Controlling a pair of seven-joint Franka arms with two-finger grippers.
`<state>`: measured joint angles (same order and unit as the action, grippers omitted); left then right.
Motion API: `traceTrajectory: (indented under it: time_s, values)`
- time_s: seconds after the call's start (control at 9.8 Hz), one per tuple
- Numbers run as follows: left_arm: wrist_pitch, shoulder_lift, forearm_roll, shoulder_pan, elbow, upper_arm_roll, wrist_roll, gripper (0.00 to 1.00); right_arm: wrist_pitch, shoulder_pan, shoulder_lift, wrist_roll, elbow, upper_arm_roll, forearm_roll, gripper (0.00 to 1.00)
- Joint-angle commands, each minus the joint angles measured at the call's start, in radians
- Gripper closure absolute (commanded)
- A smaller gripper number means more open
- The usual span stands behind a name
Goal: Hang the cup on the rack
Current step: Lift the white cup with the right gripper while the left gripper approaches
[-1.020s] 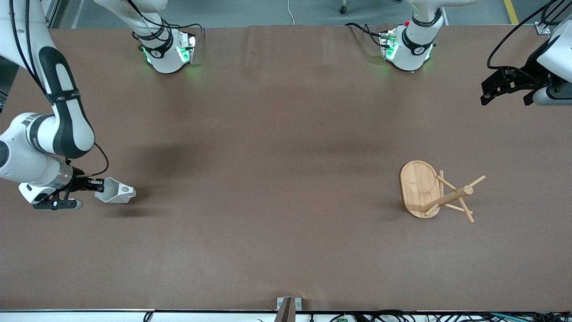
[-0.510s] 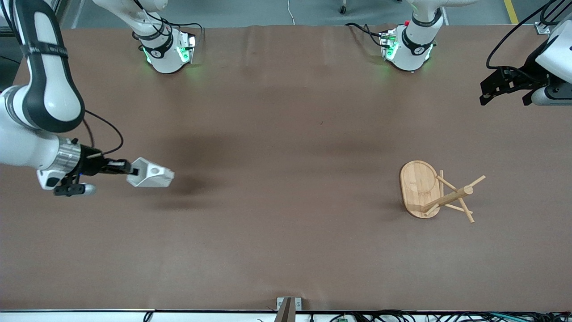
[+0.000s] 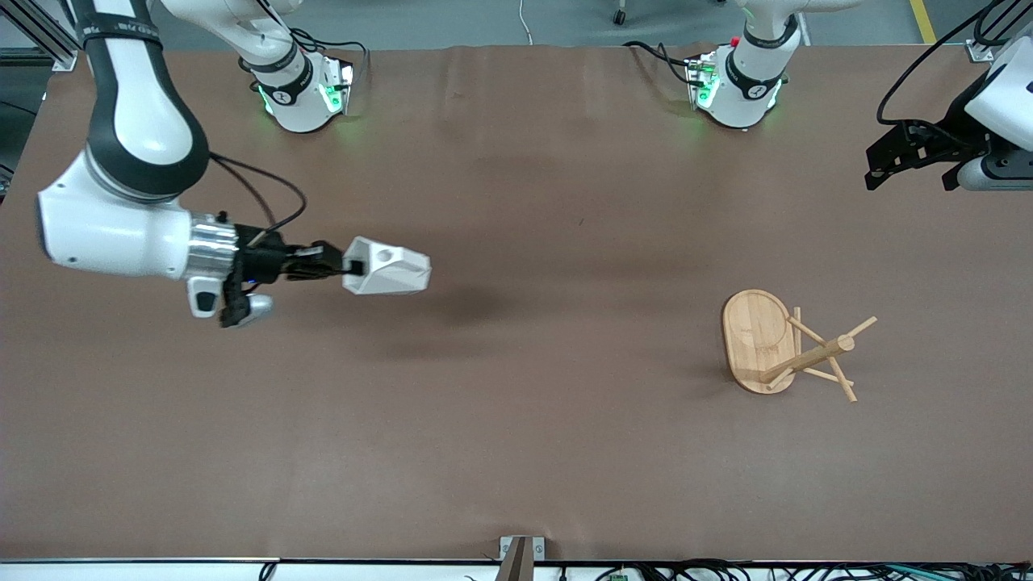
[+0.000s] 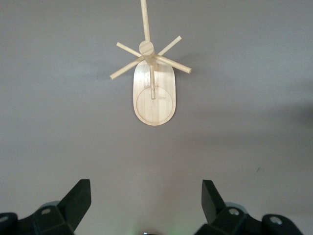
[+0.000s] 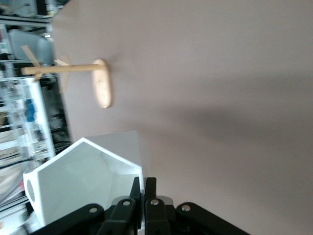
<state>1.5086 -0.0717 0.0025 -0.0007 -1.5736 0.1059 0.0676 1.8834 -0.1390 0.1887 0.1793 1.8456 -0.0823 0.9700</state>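
cup [image 3: 387, 267] empty, right gripper [image 3: 343, 266] clamped on rim

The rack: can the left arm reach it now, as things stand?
Probably yes. The left gripper hangs open and empty over the table's end, and the rack stands upright on bare table with nothing between. The right gripper, shut on the cup, is well away.

A high front camera is looking down across the whole surface [image 3: 516, 420]. Both wrist cameras are facing the rack [image 3: 787, 347], [image 4: 152, 83], [image 5: 73, 78], sharing it with that view.
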Motion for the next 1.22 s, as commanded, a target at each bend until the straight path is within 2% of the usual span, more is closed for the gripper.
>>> traceTrajectory:
  time_s: [0.0, 0.2, 0.41, 0.71, 0.82, 1.12]
  values:
    - [-0.018, 0.024, -0.013, -0.024, -0.008, 0.003, -0.034, 0.0, 0.006, -0.065, -0.012, -0.007, 0.018, 0.009, 0.164, 1.0]
    - [-0.018, 0.038, -0.022, -0.042, -0.006, 0.008, -0.122, 0.0, 0.009, -0.126, -0.002, -0.006, 0.018, 0.01, 0.341, 1.0]
    - [-0.018, 0.059, -0.052, -0.047, -0.006, 0.055, -0.205, 0.0, 0.008, -0.151, 0.024, 0.002, 0.005, 0.01, 0.447, 1.0]
    - [-0.01, 0.062, -0.077, -0.05, -0.003, 0.19, -0.21, 0.0, 0.002, -0.2, 0.089, 0.005, -0.045, 0.009, 0.498, 1.0]
    - [-0.007, 0.063, -0.119, -0.056, -0.002, 0.211, -0.207, 0.0, 0.002, -0.217, 0.104, 0.005, -0.064, 0.009, 0.53, 1.0]
    - [0.038, 0.066, -0.119, -0.056, 0.016, 0.348, -0.207, 0.0, -0.001, -0.244, 0.141, 0.078, -0.059, 0.012, 0.598, 1.0]
